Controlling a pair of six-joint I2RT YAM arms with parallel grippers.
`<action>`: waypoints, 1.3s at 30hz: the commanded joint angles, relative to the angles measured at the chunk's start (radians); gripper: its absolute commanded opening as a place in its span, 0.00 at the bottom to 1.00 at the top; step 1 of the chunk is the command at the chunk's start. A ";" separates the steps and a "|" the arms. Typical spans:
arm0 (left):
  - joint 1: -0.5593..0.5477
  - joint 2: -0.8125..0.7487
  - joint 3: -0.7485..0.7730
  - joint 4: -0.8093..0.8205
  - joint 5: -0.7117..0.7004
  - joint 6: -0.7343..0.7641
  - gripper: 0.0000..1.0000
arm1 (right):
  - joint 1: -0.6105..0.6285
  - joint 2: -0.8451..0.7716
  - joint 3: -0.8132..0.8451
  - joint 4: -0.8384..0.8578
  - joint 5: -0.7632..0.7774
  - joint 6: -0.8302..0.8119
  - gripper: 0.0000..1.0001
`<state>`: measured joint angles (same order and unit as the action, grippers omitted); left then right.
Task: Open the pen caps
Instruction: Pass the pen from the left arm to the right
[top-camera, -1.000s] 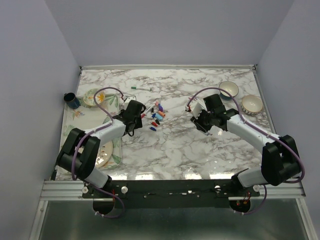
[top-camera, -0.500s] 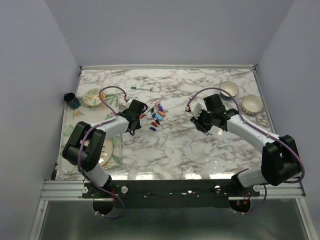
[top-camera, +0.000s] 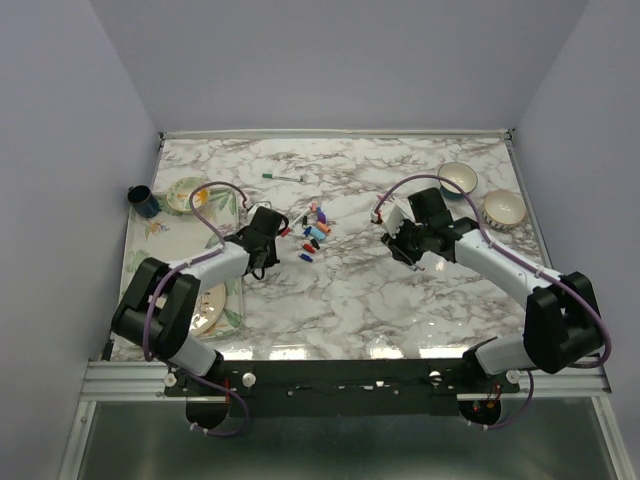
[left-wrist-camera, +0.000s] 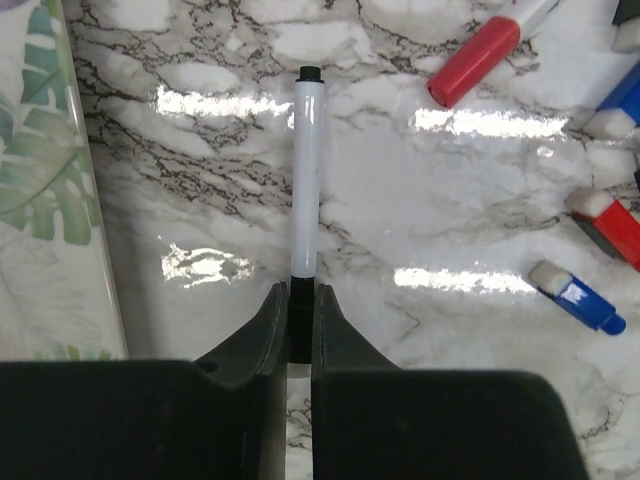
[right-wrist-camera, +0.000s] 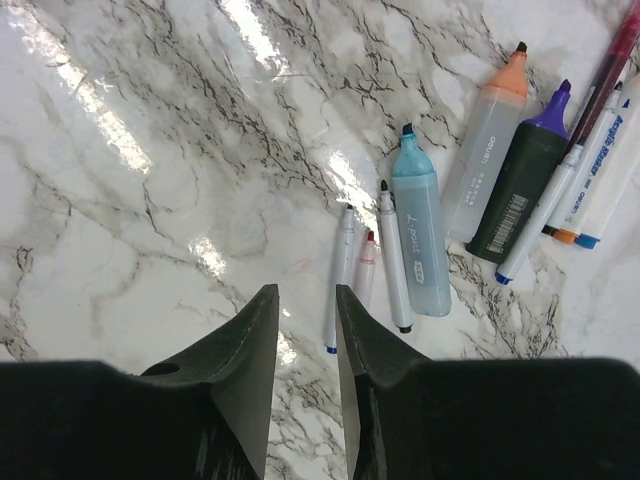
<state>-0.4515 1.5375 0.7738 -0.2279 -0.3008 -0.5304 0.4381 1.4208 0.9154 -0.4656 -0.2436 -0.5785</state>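
Nearer than the pen caps (top-camera: 314, 232) and to their left: round plate (top-camera: 213, 303), resting on a leaf-printed tray (top-camera: 140, 235).

Just left of the pen caps: left gripper (left-wrist-camera: 300, 305), clamped tight on the black end of a white pen (left-wrist-camera: 303, 180). Pen stretched straight out from the fingers over the marble table (left-wrist-camera: 200, 150), small black tip at its far end. Whether touching the marble or not: cannot tell.

Well to the right of the pen caps, at about the same depth: right gripper (right-wrist-camera: 305, 330), fingers slightly parted, nothing between them, aimed down at bare marble.

Just beyond that gripper, also right of the pen caps: a loose row of markers.
- thin pens (right-wrist-camera: 392, 255), three, side by side
- teal highlighter (right-wrist-camera: 420, 230), just beside the thin pens
- clear marker with an orange tip (right-wrist-camera: 490, 130)
- dark marker with a purple tip (right-wrist-camera: 525, 170)
- more white barrels with blue print, cut off by the frame edge

Pen caps themselves: a small loose heap at mid-table, in red, blue, orange, pink and purple, lying flat, several touching, none held. Nearest members, from the left wrist:
- red cap (left-wrist-camera: 475, 62), against a white barrel
- blue piece with a white end (left-wrist-camera: 575, 293)
- red piece with a white end (left-wrist-camera: 610, 225)

Beyond the pen caps, slightly left: green-ended pen (top-camera: 283, 177), alone.

Far left of the pen caps: flowered dish (top-camera: 183, 193), dark blue cup (top-camera: 142, 200) just beside it.

Far right of the pen caps: cream bowl (top-camera: 459, 178), second bowl (top-camera: 503, 208) near it.
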 joint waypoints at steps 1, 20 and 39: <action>-0.004 -0.164 -0.073 0.024 0.097 -0.028 0.01 | -0.004 -0.058 0.016 -0.025 -0.077 -0.030 0.36; -0.114 -0.375 -0.255 0.386 0.764 -0.200 0.00 | -0.004 -0.309 -0.141 -0.048 -0.502 -0.389 0.39; -0.421 -0.025 -0.154 0.593 0.888 -0.227 0.00 | -0.004 -0.373 -0.302 -0.165 -0.637 -0.877 0.53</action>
<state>-0.8288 1.4723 0.5716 0.3187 0.5373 -0.7547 0.4370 1.0615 0.6346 -0.6048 -0.8440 -1.3735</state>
